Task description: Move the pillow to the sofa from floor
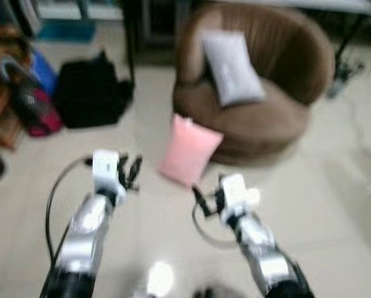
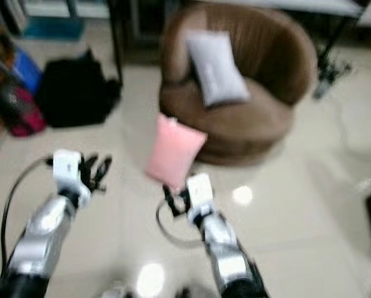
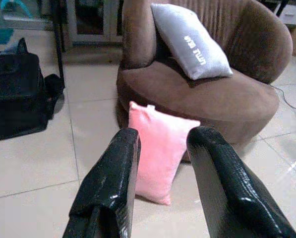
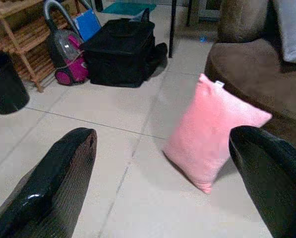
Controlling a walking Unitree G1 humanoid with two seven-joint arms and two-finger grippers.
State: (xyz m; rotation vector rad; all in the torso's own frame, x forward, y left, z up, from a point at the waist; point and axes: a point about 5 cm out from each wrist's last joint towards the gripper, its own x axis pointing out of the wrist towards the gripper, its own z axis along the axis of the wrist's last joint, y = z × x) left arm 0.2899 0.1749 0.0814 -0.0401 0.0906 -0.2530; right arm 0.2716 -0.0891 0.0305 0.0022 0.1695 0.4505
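Pink pillow (image 3: 160, 148): stands on its edge on the pale tiled floor (image 4: 88, 124), leaning back against the front of the brown sofa (image 3: 207, 94).
Long axis: near upright, tilted; the top edge tips toward the sofa, and a lower corner rests on the tile.
Face: one broad pink side turns out toward the robot; a small white tag sits at the top corner.
Sofa: a round brown tub seat with a grey pillow (image 3: 190, 42) propped on its cushion against the backrest.
Left gripper (image 3: 162, 188): raised in front of the robot, short of the pink pillow and not touching it; the two black fingers (image 3: 113, 183) stand apart with a moderate gap, nothing between them.
Right gripper (image 4: 162, 188): also raised, aimed at the pink pillow from near its lower side; fingers spread wide, empty, clear of the fabric.
Arms: both silver forearms reach forward in the head views, which are blurred.
To the robot's left: a black bag (image 4: 120, 52) on the floor, a pink and grey vacuum cleaner (image 4: 68, 57) beside it, a wooden shelf (image 4: 19, 44) behind that.
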